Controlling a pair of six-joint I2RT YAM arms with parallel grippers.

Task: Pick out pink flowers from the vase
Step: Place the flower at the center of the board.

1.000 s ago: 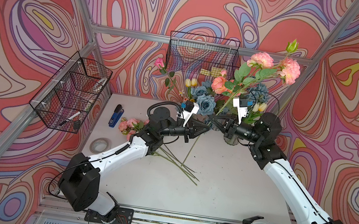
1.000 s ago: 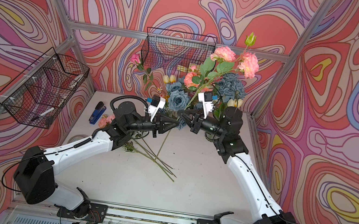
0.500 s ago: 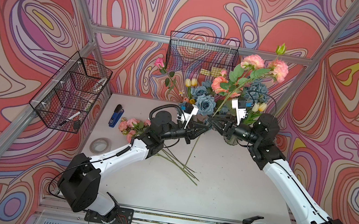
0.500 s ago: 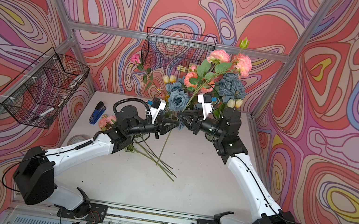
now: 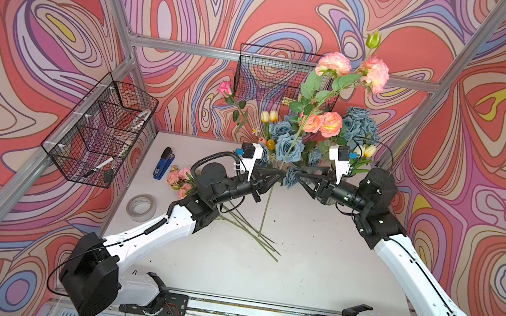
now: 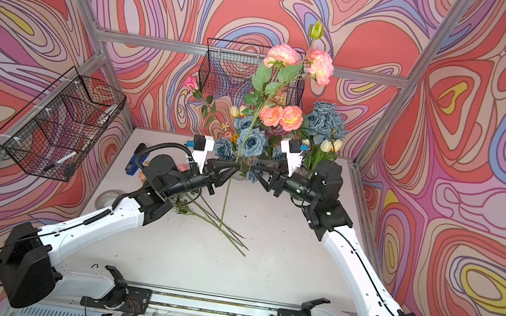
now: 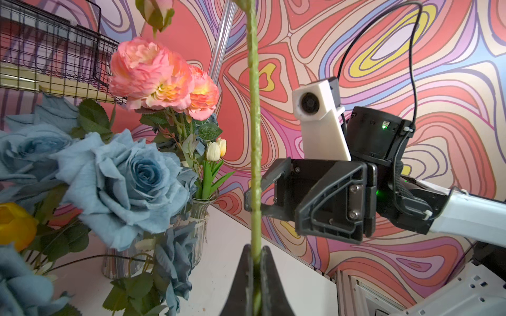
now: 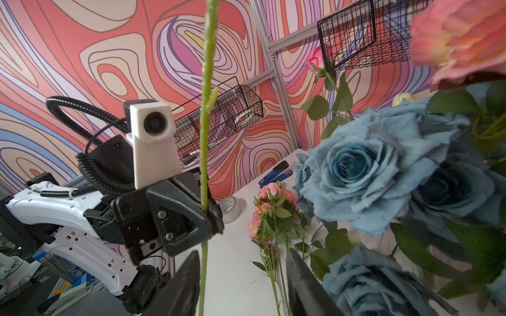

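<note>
My left gripper (image 5: 281, 175) (image 7: 256, 262) is shut on the long green stem (image 5: 268, 202) (image 7: 253, 109) of a branch of pink flowers (image 5: 333, 63) (image 6: 283, 55), held upright with its blooms high above the bouquet. My right gripper (image 5: 299, 173) (image 8: 242, 254) faces it, open, and the stem (image 8: 204, 136) runs just beside one finger. More pink flowers (image 5: 322, 123) (image 7: 153, 74) stand in the glass vase (image 7: 197, 216), and a pink rosebud (image 5: 224, 88) leans out. Several pink flowers (image 5: 178, 176) (image 8: 269, 202) lie on the table.
Dusty blue roses (image 5: 288, 145) and small tulips (image 5: 268, 116) fill the bouquet. A blue stapler (image 5: 164, 163) and a tape roll (image 5: 141, 206) lie at the table's left. Wire baskets hang on the left wall (image 5: 100, 134) and the back wall (image 5: 277, 80).
The right gripper has opened and let go of the stem. The left gripper stays shut on it, and the blooms have shifted left and higher.
</note>
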